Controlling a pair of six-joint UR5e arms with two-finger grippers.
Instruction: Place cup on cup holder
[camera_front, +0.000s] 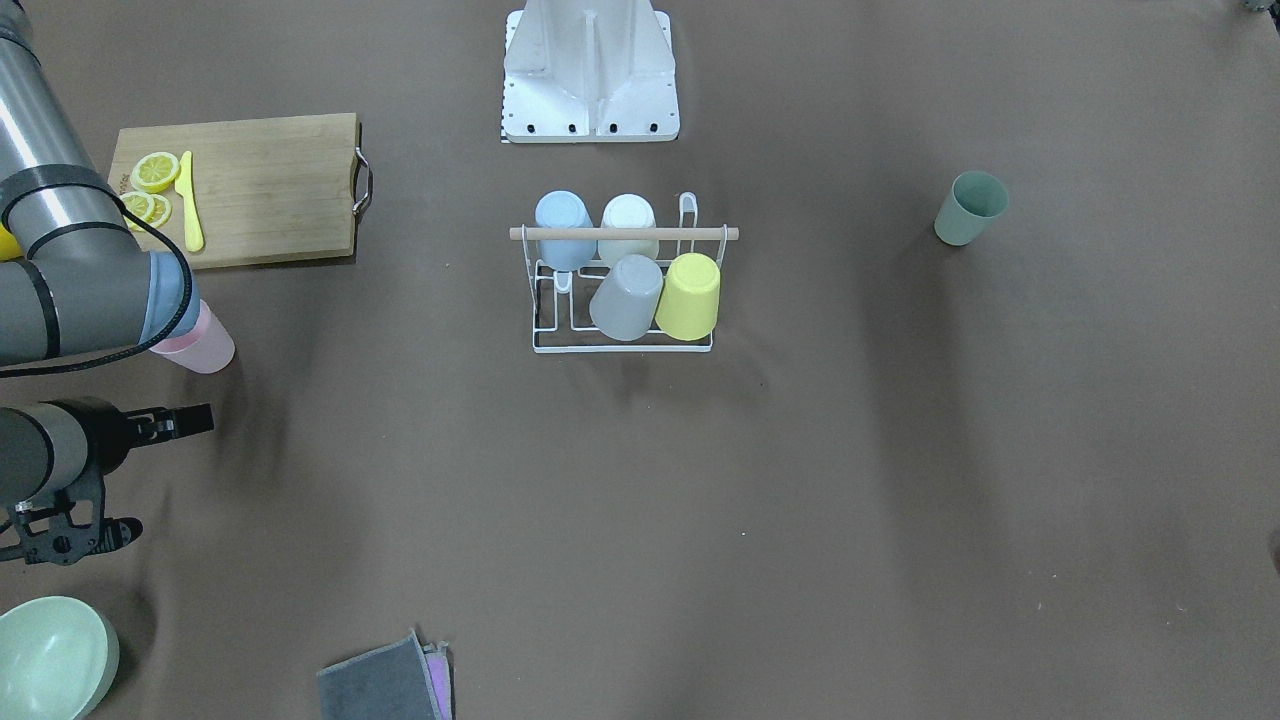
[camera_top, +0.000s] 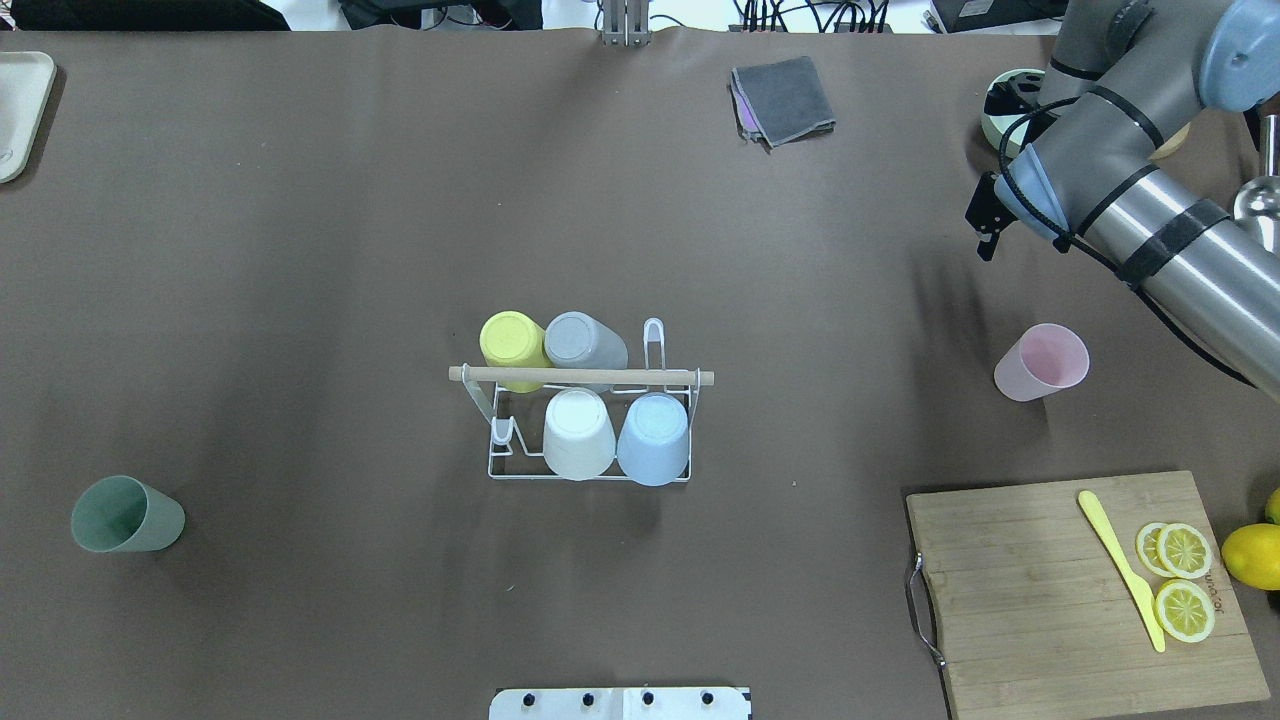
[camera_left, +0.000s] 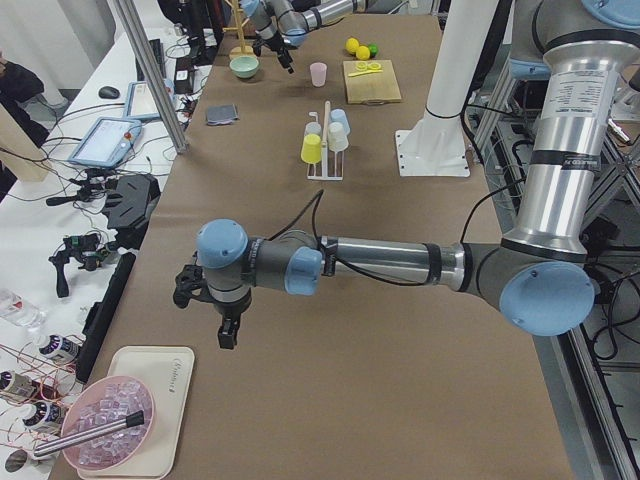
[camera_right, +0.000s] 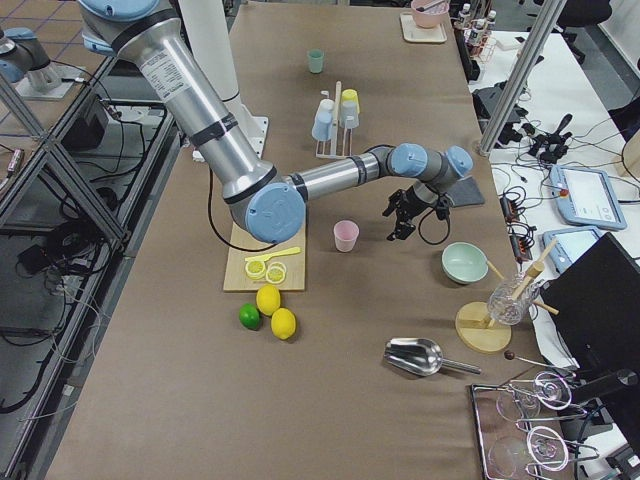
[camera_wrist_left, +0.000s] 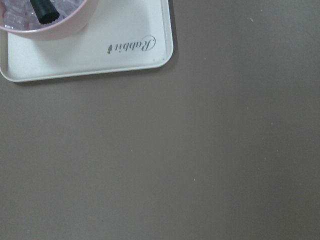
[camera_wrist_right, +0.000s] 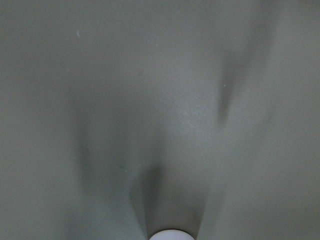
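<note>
The cup holder (camera_front: 622, 340) (camera_top: 585, 377), a white wire rack with a wooden rod on top, stands mid-table. It holds yellow, grey, white and blue cups upside down. A pink cup (camera_front: 205, 347) (camera_top: 1042, 362) stands upright near my right arm. A green cup (camera_front: 968, 208) (camera_top: 125, 515) stands upright on the opposite side. My right gripper (camera_front: 195, 420) (camera_top: 985, 235) hovers just beyond the pink cup and holds nothing; its jaws are open. My left gripper (camera_left: 210, 315) hovers empty near a white tray (camera_wrist_left: 100, 55); its jaws are open too.
A wooden cutting board (camera_top: 1060, 590) with lemon slices and a yellow knife lies near the right arm, with lemons (camera_top: 1252, 555) beside it. A pale green bowl (camera_front: 50, 655) and a grey cloth (camera_top: 785, 98) lie at the far edge. The robot base (camera_front: 590, 75) stands behind the rack.
</note>
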